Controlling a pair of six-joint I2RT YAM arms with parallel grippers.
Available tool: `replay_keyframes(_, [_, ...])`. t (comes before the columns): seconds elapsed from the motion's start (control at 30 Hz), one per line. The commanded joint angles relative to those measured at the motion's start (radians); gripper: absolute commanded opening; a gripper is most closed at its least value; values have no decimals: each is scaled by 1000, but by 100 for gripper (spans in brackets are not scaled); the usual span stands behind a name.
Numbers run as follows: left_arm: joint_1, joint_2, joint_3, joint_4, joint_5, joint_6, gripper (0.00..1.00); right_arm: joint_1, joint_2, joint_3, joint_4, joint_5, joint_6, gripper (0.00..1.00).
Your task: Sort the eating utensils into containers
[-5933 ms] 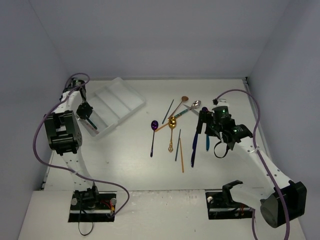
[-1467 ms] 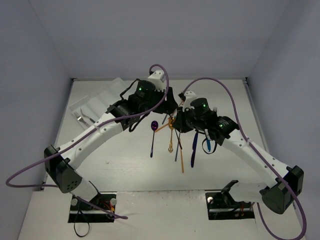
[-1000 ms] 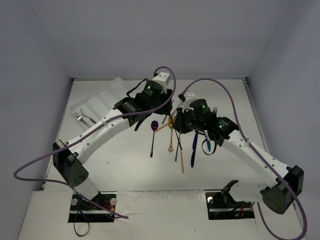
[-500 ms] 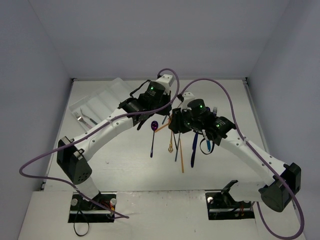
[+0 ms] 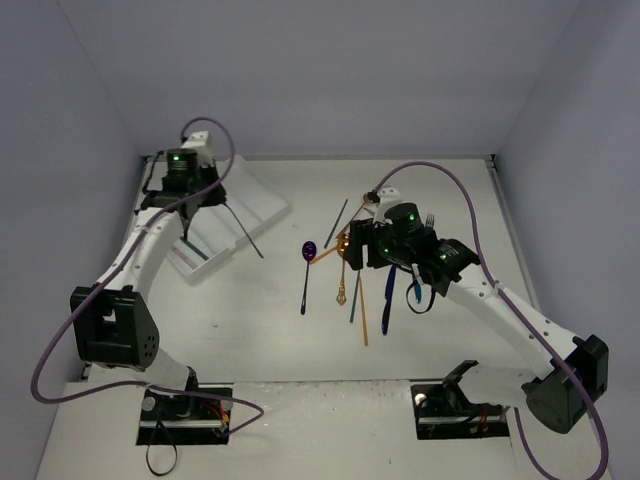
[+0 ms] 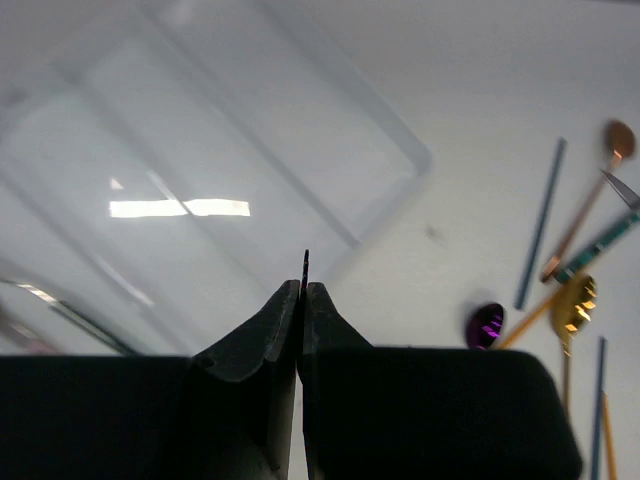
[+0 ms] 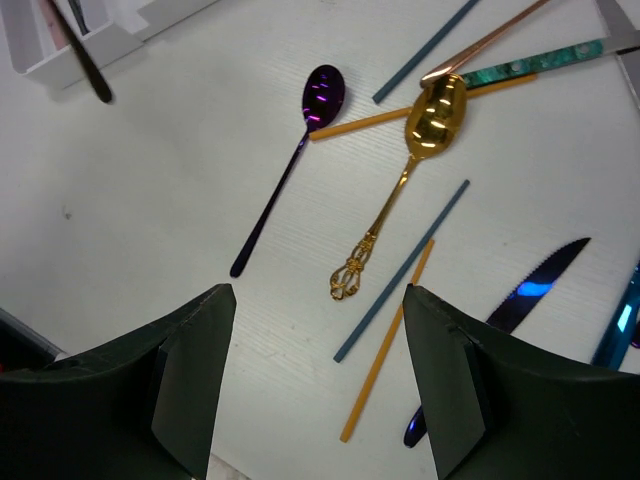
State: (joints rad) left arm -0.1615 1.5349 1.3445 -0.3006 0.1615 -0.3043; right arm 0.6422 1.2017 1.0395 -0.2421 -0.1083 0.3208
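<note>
We see the left gripper (image 6: 302, 292) clamped on a dark-handled piece of cutlery at the edge of the tray (image 5: 262, 192), upper left, and the right gripper (image 7: 318, 295) spread apart above the loose utensils (image 7: 435, 115) mid-frame on the worktop (image 5: 260, 320).

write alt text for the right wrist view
The open right pincer hangs over a white table where a purple spoon and a gold spoon lie side by side. A grey chopstick, an orange chopstick and a blue knife lie lower right; a tray corner shows top left.
</note>
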Motion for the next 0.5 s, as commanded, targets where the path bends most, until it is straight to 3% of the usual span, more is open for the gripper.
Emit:
replay_keyframes(0.0, [187, -20, 50, 78, 76, 149, 0, -72, -68, -40, 40, -10, -14, 66])
replay_keyframes(0.27, [429, 259, 219, 29, 200, 225, 0, -196, -97, -83, 31, -58, -50, 66])
replay_keyframes(0.47, [460, 414, 334, -35, 184, 299, 0, -225, -81, -92, 21, -53, -51, 66])
